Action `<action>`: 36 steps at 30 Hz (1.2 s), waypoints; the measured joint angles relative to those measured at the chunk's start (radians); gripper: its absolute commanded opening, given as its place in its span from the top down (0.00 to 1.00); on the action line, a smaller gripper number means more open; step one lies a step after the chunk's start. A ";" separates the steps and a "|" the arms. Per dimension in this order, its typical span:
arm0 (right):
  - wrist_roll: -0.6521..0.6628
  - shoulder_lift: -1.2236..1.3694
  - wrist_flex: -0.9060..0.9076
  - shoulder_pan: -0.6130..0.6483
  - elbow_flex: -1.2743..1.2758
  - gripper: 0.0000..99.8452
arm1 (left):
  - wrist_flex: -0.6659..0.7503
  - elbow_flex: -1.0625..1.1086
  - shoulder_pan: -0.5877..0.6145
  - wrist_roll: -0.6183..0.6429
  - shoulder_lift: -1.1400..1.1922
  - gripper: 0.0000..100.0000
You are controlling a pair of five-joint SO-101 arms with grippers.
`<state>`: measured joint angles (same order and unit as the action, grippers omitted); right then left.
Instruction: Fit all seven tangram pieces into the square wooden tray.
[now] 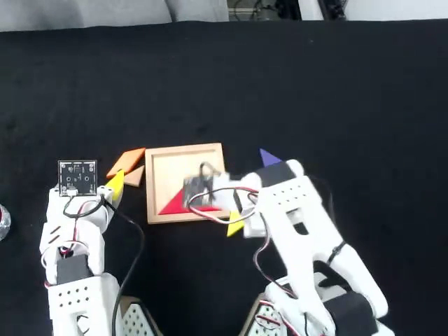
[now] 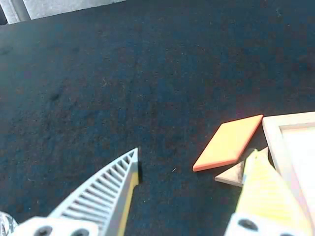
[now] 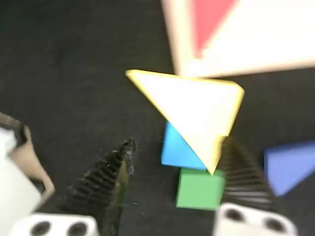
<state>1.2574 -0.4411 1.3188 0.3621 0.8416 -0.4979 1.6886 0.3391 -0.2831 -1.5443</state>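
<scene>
1 of 7 pieces sits in the tray; by my count 6 are left.
High view: the tray (image 1: 183,148) lies mid-worktop (image 1: 294,84) with the red triangle (image 1: 175,204) in its corner nearest the left arm. The orange piece (image 1: 127,161) and tan triangle (image 1: 135,176) lie just left of it. A purple triangle (image 1: 268,156) lies to its right, and a yellow triangle (image 1: 236,222) sits off the near-right corner. Left wrist view: the left gripper (image 2: 196,155) hangs near the orange piece, fingers wide and empty. That piece's long axis slants toward the tray's rim. Right wrist view: the right gripper (image 3: 178,145) has fingers wide, 1 touching the yellow triangle's corner. One of the triangle's shorter edges runs along the rim, and its opposite corner points away from the tray, over a blue piece (image 3: 173,147) and green square (image 3: 199,189).
</scene>
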 measured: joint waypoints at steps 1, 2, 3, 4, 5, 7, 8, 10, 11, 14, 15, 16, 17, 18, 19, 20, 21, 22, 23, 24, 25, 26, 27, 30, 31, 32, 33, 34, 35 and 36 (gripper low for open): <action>0.032 0.014 0.002 0.006 -0.006 0.58 | 0.000 0.000 0.000 0.000 0.000 0.67; 0.049 0.026 0.002 0.005 -0.017 0.59 | 0.000 0.000 0.000 0.000 0.000 0.67; 0.058 0.041 0.002 0.002 -0.031 0.61 | 0.000 0.000 0.000 0.000 0.000 0.67; 0.071 0.058 -0.002 0.002 -0.044 0.63 | 0.000 0.000 0.000 0.000 0.000 0.67; 0.084 0.077 -0.008 0.005 -0.055 0.64 | 0.000 0.000 0.000 0.000 0.000 0.67; 0.115 0.118 -0.029 0.006 -0.068 0.65 | 0.000 0.000 0.000 0.000 0.000 0.67; 0.127 0.140 -0.043 0.006 -0.071 0.65 | 0.000 0.000 0.000 0.000 0.000 0.67; 0.138 0.203 -0.081 0.006 -0.080 0.65 | 0.000 0.000 0.000 0.000 0.000 0.67; 0.143 0.232 -0.101 0.006 -0.081 0.65 | 0.000 0.000 0.000 0.000 0.000 0.67; 0.143 0.322 -0.164 0.006 -0.081 0.65 | 0.000 0.000 0.000 0.000 0.000 0.67; 0.143 0.351 -0.178 0.006 -0.081 0.65 | 0.000 0.000 0.000 0.000 0.000 0.67; 0.143 0.377 -0.190 0.005 -0.081 0.65 | 0.000 0.000 0.000 0.000 0.000 0.67; 0.143 0.396 -0.201 0.005 -0.081 0.65 | 0.000 0.000 0.000 0.000 0.000 0.67; 0.143 0.410 -0.203 0.006 -0.089 0.65 | 0.000 0.000 0.000 0.000 0.000 0.67; 0.143 0.419 -0.207 0.006 -0.097 0.65 | 0.000 0.000 0.000 0.000 0.000 0.67; 0.143 0.425 -0.210 0.006 -0.101 0.65 | 0.000 0.000 0.000 0.000 0.000 0.67; 0.143 0.430 -0.210 0.006 -0.106 0.65 | 0.000 0.000 0.000 0.000 0.000 0.67; 0.143 0.433 -0.210 0.006 -0.106 0.65 | 0.000 0.000 0.000 0.000 0.000 0.67; 0.143 0.434 -0.213 0.006 -0.107 0.65 | 0.000 0.000 0.000 0.000 0.000 0.67; 0.143 0.434 -0.216 0.006 -0.107 0.65 | 0.000 0.000 0.000 0.000 0.000 0.67; 0.143 0.434 -0.222 0.006 -0.107 0.65 | 0.000 0.000 0.000 0.000 0.000 0.67; 0.143 0.434 -0.224 0.006 -0.107 0.65 | 0.000 0.000 0.000 0.000 0.000 0.67; 0.143 0.434 -0.224 0.006 -0.107 0.65 | 0.000 0.000 0.000 0.000 0.000 0.67; 0.143 0.434 -0.224 0.006 -0.107 0.65 | 0.000 0.000 0.000 0.000 0.000 0.67; 0.143 0.434 -0.224 0.006 -0.107 0.65 | 0.000 0.000 0.000 0.000 0.000 0.67; 0.143 0.434 -0.224 0.006 -0.107 0.65 | 0.000 0.000 0.000 0.000 0.000 0.67; 0.143 0.434 -0.224 0.006 -0.107 0.65 | 0.000 0.000 0.000 0.000 0.000 0.67; 0.143 0.434 -0.224 0.006 -0.107 0.65 | 0.000 0.000 0.000 0.000 0.000 0.67; 0.143 0.434 -0.226 0.006 -0.107 0.65 | 0.000 0.000 0.000 0.000 0.000 0.67; 0.143 0.434 -0.226 0.006 -0.107 0.65 | 0.000 0.000 0.000 0.000 0.000 0.67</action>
<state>1.4001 -0.0069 1.0932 0.3682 0.7342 -0.4979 1.6886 0.3391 -0.2831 -1.5443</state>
